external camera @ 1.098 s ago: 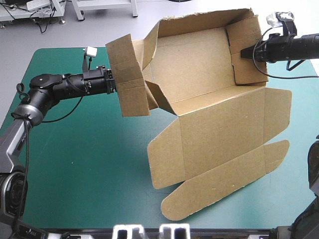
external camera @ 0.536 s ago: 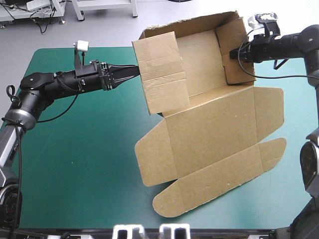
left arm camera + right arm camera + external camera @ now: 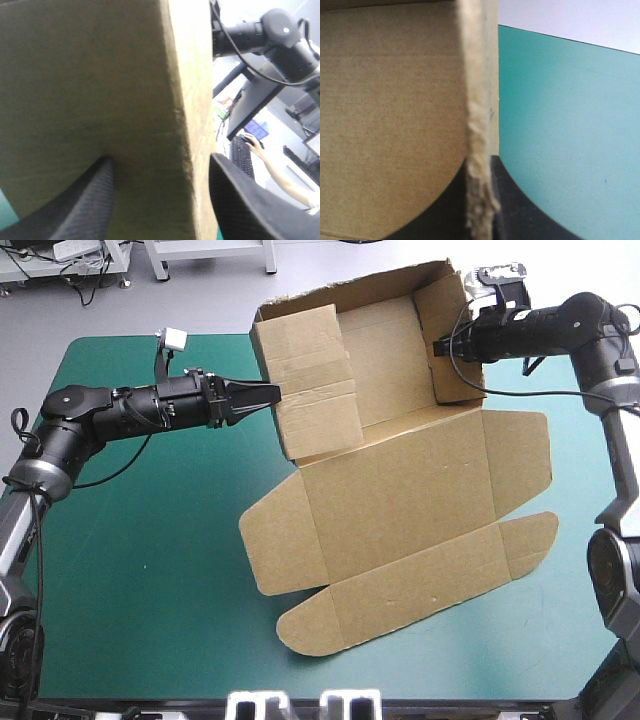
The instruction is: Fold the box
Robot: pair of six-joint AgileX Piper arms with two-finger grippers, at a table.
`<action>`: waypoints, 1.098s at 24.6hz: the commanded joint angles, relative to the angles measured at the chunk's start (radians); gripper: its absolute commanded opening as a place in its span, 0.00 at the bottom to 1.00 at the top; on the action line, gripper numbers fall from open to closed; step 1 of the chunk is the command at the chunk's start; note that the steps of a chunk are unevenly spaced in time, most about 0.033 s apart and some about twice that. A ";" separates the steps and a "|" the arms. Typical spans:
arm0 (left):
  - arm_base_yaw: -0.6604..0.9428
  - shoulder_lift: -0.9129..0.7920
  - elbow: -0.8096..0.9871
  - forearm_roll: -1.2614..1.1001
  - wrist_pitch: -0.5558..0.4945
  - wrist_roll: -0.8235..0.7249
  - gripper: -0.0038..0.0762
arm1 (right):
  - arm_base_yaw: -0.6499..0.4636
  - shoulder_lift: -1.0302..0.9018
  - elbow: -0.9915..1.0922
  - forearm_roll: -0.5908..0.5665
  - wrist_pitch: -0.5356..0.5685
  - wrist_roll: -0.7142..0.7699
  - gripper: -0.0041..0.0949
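The brown box [image 3: 400, 500] lies across the middle of the table. Its far half is raised into a tray and its lid lies flat toward the front. My left gripper [image 3: 272, 393] is part open at the tray's upright left wall. In the left wrist view the wall's thick edge [image 3: 187, 125] runs between the black fingers [image 3: 90, 205]. My right gripper [image 3: 440, 344] is shut on the tray's right wall from outside. In the right wrist view the frayed board edge [image 3: 477, 125] stands pinched in the right gripper [image 3: 482, 200].
The tray's far wall [image 3: 350, 290] reaches past the table's far edge. The lid's rounded tuck flap [image 3: 330, 625] lies toward the front edge. Bare teal-green cover [image 3: 130, 570] spreads at the front left and along the right side [image 3: 600, 570].
The whole box has slid left. The left wall, earlier splayed outward, now stands upright against the tray. My right gripper moved left with it.
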 commanded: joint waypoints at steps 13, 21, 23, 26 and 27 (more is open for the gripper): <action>-0.007 -0.042 -0.031 0.314 -0.398 -0.248 0.63 | 0.210 0.034 -0.028 -0.042 -0.179 0.131 0.02; -0.007 -0.040 -0.031 0.609 -0.466 -0.492 0.63 | 0.245 0.048 -0.028 0.053 -0.202 0.090 0.02; -0.010 -0.040 -0.031 0.605 -0.485 -0.504 0.63 | 0.245 0.048 -0.028 0.097 -0.182 0.058 0.02; -0.039 -0.040 -0.031 0.622 -0.527 -0.540 0.62 | 0.245 0.048 -0.028 0.142 -0.151 0.046 0.02; -0.049 -0.040 -0.031 0.633 -0.541 -0.556 0.61 | 0.245 0.048 -0.028 0.150 -0.146 0.043 0.02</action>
